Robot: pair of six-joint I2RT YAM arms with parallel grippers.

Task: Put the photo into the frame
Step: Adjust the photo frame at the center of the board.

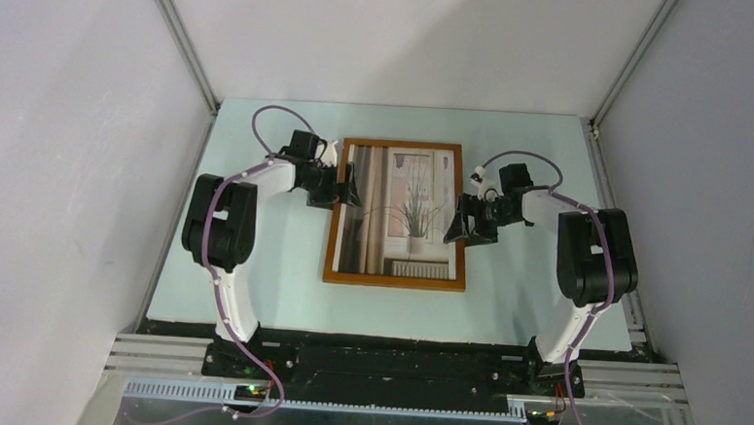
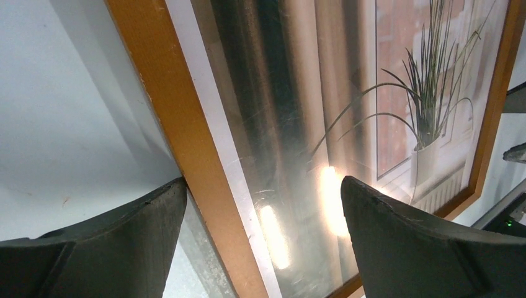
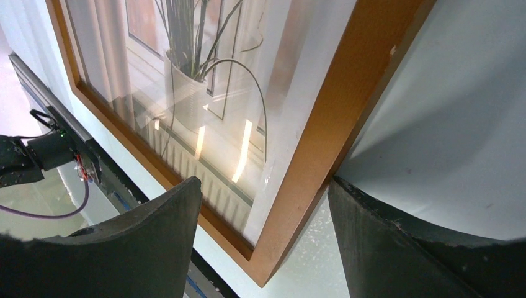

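The frame [image 1: 394, 281], a thin light-brown wooden rectangle, lies in the middle of the pale table. The photo [image 1: 404, 209] of the potted grassy plant sits inside it, face up under a glossy pane. My left gripper [image 1: 347, 187] is open and straddles the frame's left bar [image 2: 186, 143], its outer finger [image 2: 142, 217] against the bar's outside edge. The photo [image 2: 347, 93] fills only part of that view. My right gripper [image 1: 465, 222] is open and straddles the right bar [image 3: 347, 99] near the near-right corner, over the photo [image 3: 186, 68]. Its outer finger [image 3: 372, 236] touches the bar.
White enclosure walls stand on the left, right and back of the table [image 1: 252, 294]. A black strip and aluminium rails [image 1: 384, 369] run along the near edge by the arm bases. No backing board is in view.
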